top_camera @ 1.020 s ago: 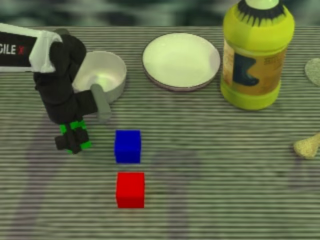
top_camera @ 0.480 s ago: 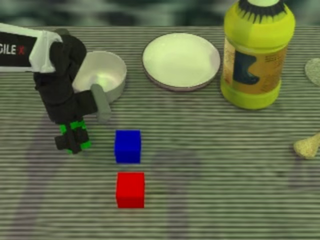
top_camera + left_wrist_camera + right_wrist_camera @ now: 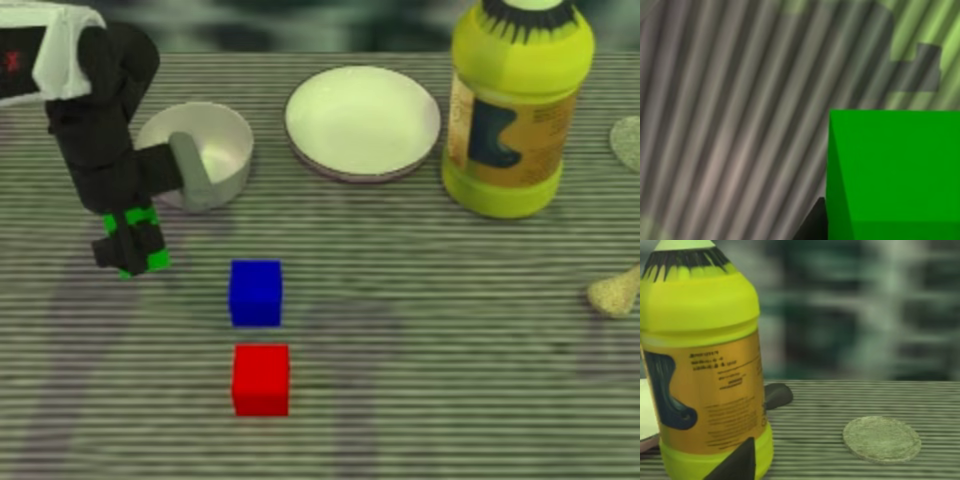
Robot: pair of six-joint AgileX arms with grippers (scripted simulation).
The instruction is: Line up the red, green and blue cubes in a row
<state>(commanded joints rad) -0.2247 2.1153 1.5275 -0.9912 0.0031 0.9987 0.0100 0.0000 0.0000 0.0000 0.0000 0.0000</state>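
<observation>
Since the earlier frame, my left gripper [image 3: 130, 243] had drawn back toward the counter's [image 3: 430, 330] left edge and far side, farther from the blue cube [image 3: 255, 292], its fingers pinching the green cube [image 3: 131, 240] beside the white bowl [image 3: 215, 140]. That blue cube sat just beyond the red cube [image 3: 261, 379], a clear gap between the two, unmoved. My right arm was parked on the near side of the yellow bottle [image 3: 515, 110]; I cannot tell its fingers' state.

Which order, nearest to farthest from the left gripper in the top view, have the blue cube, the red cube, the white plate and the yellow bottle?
Measured from the left gripper, which holds the small green cube:
1. Small blue cube, just to its right.
2. Small red cube, toward the table's front.
3. Round white plate, back middle.
4. Large yellow plastic bottle, back right.
</observation>
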